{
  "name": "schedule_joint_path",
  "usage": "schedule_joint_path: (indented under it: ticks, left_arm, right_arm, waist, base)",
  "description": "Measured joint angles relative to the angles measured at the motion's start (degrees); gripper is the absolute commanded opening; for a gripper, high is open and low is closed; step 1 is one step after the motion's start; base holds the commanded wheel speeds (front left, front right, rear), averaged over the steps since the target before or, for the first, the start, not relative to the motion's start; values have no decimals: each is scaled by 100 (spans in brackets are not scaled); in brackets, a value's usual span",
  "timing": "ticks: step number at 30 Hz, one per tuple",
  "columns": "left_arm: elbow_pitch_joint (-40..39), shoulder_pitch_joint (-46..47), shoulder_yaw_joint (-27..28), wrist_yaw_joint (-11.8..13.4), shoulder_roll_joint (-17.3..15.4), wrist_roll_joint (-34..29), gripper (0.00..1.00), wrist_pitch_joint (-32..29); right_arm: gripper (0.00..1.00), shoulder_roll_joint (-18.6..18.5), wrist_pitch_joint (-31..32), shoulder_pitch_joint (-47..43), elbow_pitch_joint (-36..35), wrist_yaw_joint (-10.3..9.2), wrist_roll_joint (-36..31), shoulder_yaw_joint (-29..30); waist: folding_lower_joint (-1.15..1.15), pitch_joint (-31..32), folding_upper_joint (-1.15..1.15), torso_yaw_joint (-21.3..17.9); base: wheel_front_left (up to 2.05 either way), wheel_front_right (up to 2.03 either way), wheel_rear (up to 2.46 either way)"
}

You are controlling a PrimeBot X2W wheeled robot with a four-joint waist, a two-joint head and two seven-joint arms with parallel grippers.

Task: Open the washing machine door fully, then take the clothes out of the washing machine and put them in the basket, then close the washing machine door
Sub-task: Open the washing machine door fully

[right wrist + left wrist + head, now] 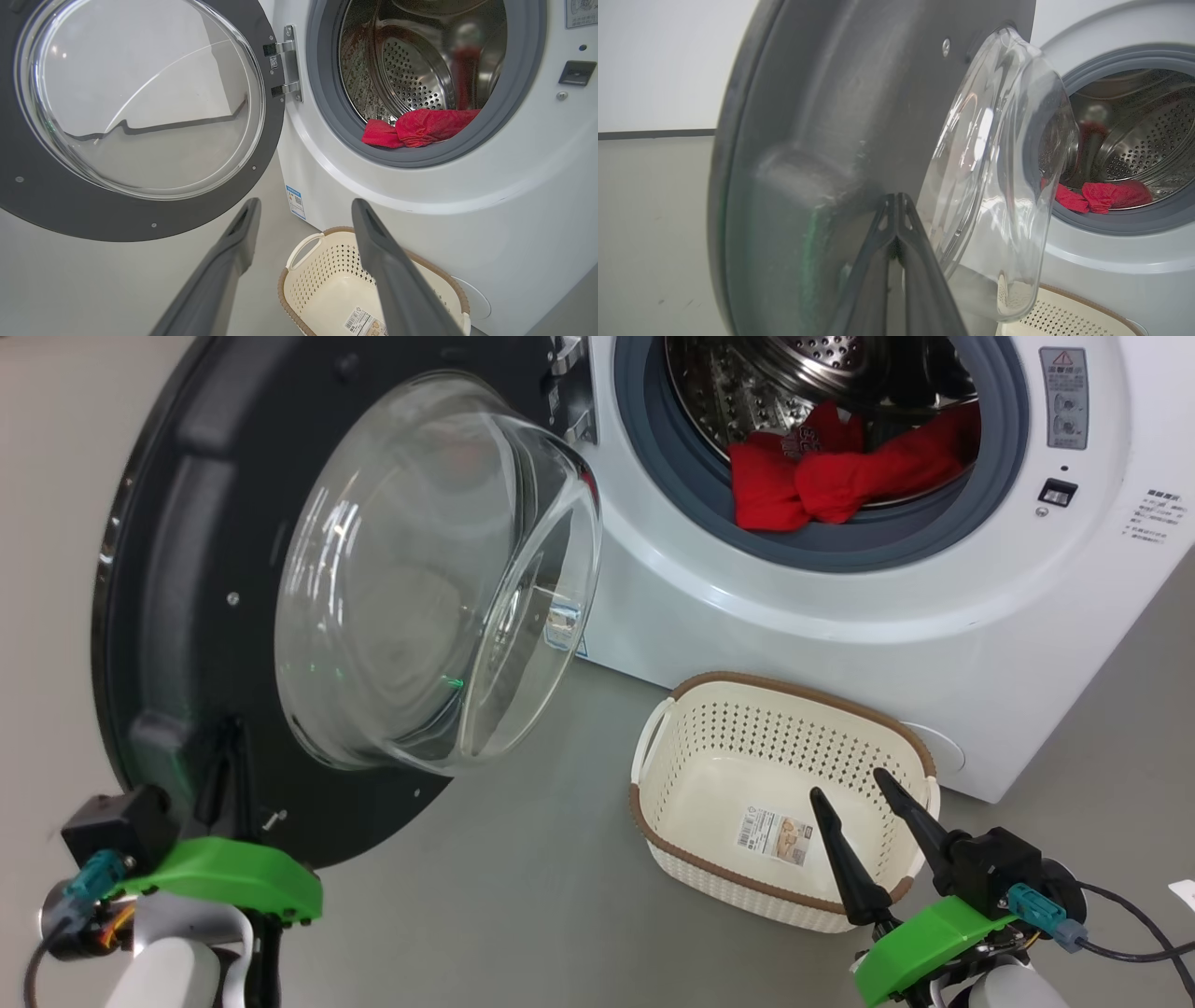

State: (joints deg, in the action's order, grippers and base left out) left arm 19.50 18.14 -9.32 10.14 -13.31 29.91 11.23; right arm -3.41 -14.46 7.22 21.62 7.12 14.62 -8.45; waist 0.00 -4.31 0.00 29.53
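While the door point(159, 616) stands open, red clothes point(840, 481) in drum point(738, 392) — basket point(681, 859) nearby

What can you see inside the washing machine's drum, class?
Red clothes lie heaped at the front of the steel drum, spilling onto the grey rubber ring. Anything beneath or behind them is hidden.

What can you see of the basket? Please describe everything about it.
The basket is small and rectangular with rounded corners, cream-white plastic by its look. Its walls are perforated, and it has a brown woven-look rim and white side handles. It stands upright on the grey floor, just before the washing machine. It holds only a paper label on its bottom. The open right pincer hangs above it, seemingly without touching.
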Motion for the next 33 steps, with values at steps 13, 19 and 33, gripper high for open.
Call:
schedule_joint_path:
  ticks: [13,19,33]
  left_arm:
    - [799,688,260,-65,-1,70,0,256]
    - [1203,973,402,-220,29,88,0,307]
    - [1647,1440,1078,-438,168,-109,0,308]
  right_arm:
    - [100,-162,0,33,-12,0,0,-80]
    - [100,-208,0,46,-12,0,-2,-142]
    - [100,-361,0,270,-9,0,-3,-208]
  waist:
    - [0,-348,0,38]
    - [0,-481,0,49]
    - [0,-702,0,-2]
  base:
    - [0,0,0]
    - [0,0,0]
    - [0,0,0]
